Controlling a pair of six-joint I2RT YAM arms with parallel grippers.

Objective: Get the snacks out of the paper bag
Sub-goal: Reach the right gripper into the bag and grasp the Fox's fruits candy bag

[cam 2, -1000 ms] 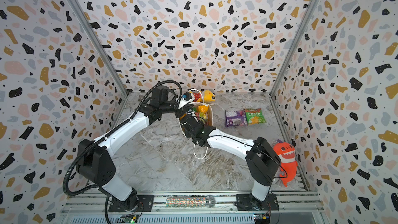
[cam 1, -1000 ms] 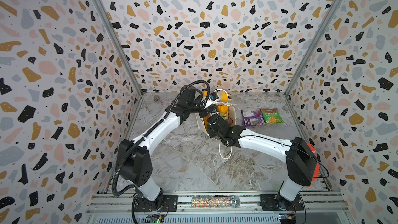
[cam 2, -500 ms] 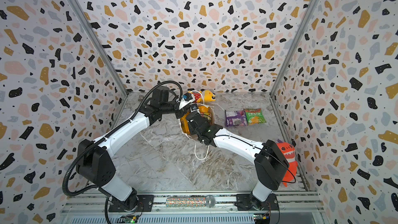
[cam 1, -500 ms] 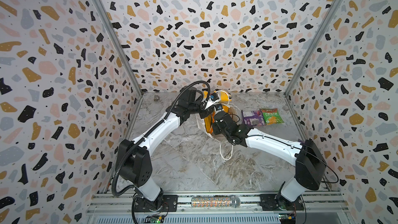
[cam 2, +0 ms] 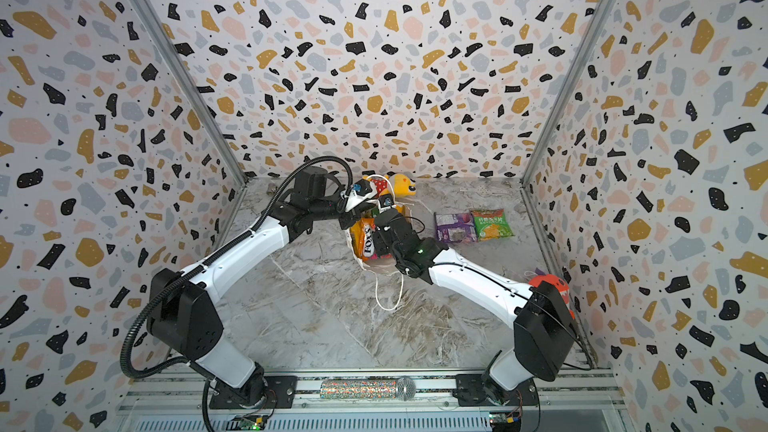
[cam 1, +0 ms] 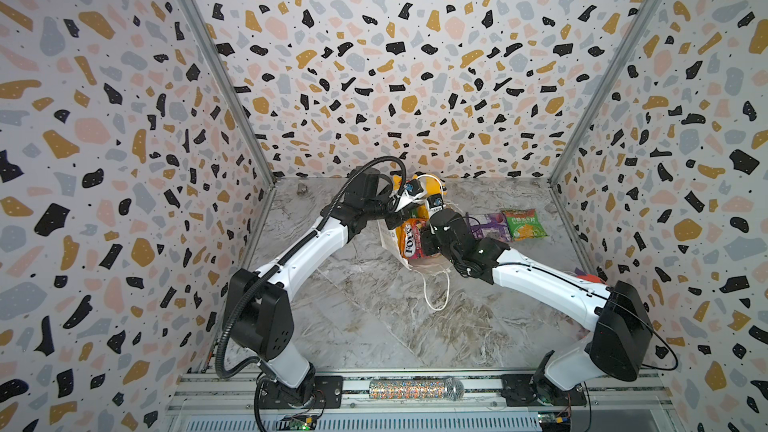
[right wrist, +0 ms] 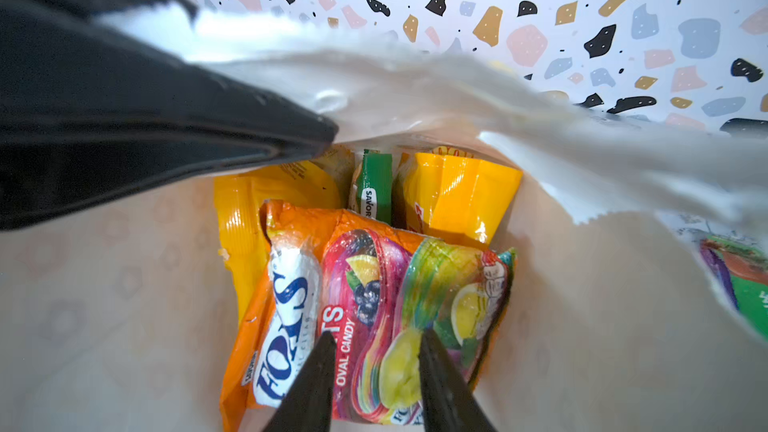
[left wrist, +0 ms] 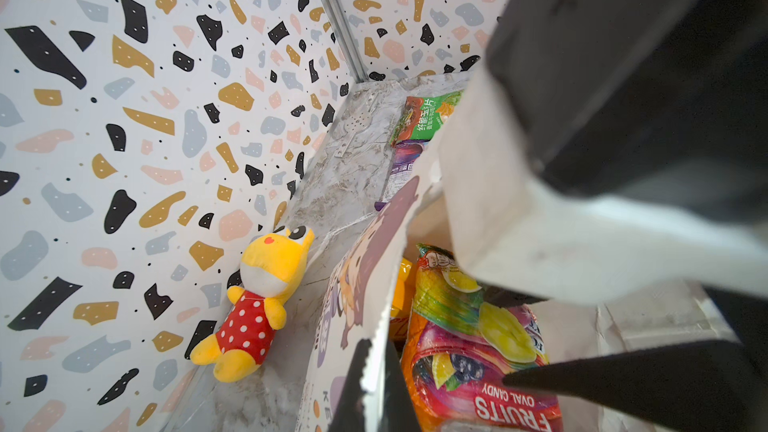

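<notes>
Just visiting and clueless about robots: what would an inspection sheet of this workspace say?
Surface: grey marbled tabletop.
Job's things: paper bag held open; orange FOX'S packet, small green packet and orange-yellow packets inside; purple packet and green packet lying outside it.
Clutter: yellow plush toy, orange plush, glitter microphone on the front rail.
Grippers: left gripper shut on the bag's rim; right gripper open inside the bag, over the packets.
Cables: black hose along the left arm.
Surroundings: terrazzo-print walls on three sides.
</notes>
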